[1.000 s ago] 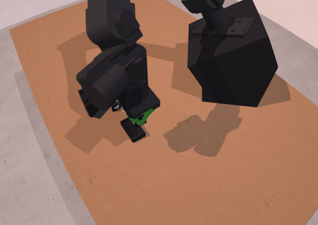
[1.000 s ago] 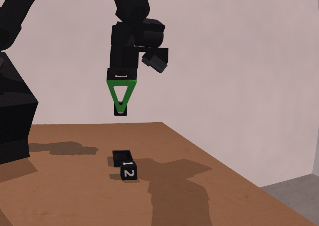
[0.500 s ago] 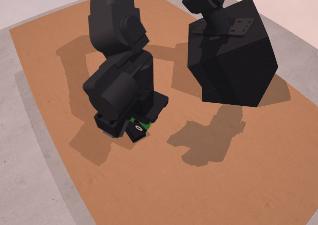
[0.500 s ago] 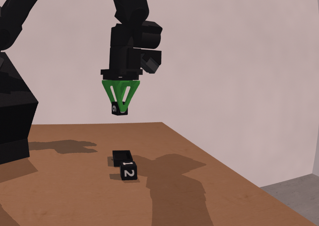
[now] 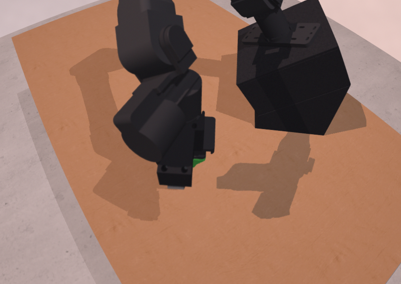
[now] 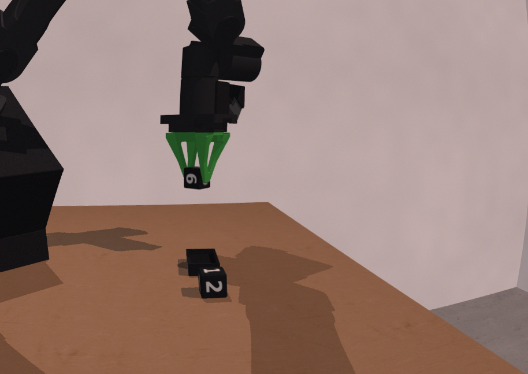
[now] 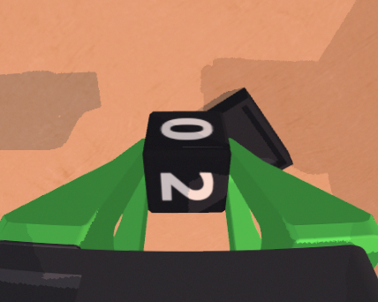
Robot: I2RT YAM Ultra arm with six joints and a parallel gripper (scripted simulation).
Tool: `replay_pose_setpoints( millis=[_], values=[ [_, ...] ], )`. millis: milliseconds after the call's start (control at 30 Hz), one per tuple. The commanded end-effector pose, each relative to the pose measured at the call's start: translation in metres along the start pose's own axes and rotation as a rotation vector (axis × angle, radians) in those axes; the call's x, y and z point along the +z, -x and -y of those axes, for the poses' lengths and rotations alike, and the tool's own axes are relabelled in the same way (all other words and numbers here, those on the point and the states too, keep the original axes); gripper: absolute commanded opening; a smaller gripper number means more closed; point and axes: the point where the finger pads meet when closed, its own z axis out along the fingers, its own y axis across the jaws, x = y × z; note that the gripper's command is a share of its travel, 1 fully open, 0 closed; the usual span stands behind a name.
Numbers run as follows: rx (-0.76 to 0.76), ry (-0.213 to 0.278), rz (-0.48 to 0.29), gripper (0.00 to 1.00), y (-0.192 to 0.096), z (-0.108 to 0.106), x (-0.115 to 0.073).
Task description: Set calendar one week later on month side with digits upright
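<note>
Gripping a black cube (image 7: 188, 163) with white 0 and 2 faces, the hand (image 7: 188, 209) hangs above the table.

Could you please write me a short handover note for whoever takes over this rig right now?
Gripper: shut on a number cube, held high above the table; the faces in view show 6, 0 and 2.
Second cube: on the table beside the tray, out of it, showing 1 and 2.
Tray: flat on the table, no cube visible inside.
Done: both cubes lifted out.
Left: place both cubes side by side in the tray, digits upright, then release.
</note>
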Motion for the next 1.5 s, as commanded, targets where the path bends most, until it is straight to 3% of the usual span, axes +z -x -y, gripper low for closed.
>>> replay_pose_setpoints(
  millis=[0, 300, 400, 433, 600, 1233, 1467],
  values=[
    [-0.188, -0.014, 0.031, 0.26, 0.016, -0.004, -0.007],
    [-0.495, -0.016, 0.024, 0.26, 0.023, -0.014, -0.007],
    [-0.502, -0.016, 0.024, 0.26, 0.023, -0.014, -0.007],
    [-0.522, -0.031, 0.049, 0.26, 0.027, -0.008, -0.017],
    [-0.659, -0.021, 0.031, 0.26, 0.029, -0.019, -0.008],
    [-0.676, -0.032, 0.044, 0.26, 0.032, -0.016, -0.012],
    [-0.691, 0.004, 0.003, 0.26, 0.016, -0.026, 0.011]
  ],
)
